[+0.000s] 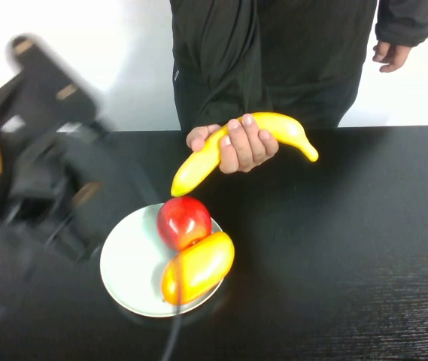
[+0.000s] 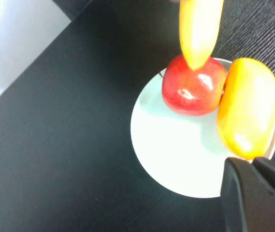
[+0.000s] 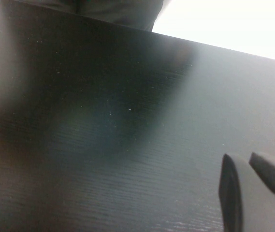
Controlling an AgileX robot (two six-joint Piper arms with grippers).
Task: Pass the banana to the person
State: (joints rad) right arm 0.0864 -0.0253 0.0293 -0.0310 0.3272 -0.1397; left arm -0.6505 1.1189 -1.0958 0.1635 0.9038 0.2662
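high view: the person [image 1: 274, 53] stands at the far edge of the black table [image 1: 364, 241], one hand [image 1: 238, 143] wrapped around the middle of the banana [image 1: 274, 128], which is held in the air above the table, its lower tip just above the red apple [image 1: 183, 220]. a white plate [image 1: 127, 263] sits on the table and holds two fruits: the apple at its far side and an orange-yellow oval fruit [image 1: 198, 267] touching it at the near right rim. the person's other hand [image 1: 391, 54] hangs by the side. the left arm shows blurred at the left, raised beside the plate; the left gripper cannot be made out here. left wrist view: the plate [image 2: 176, 159] carries the apple [image 2: 193, 87] and the oval fruit [image 2: 248, 106], pressed together; the banana tip [image 2: 199, 29] hangs over the apple. the left gripper [image 2: 253, 166] is above the plate's rim, its dark fingers [image 2: 238, 193] close together with only a thin gap, holding nothing. right wrist view: the right gripper [image 3: 247, 164] is over bare table [image 3: 103, 135], its fingers [image 3: 231, 188] nearly together, holding nothing; the person's dark clothing [image 3: 118, 9] shows at the far edge.
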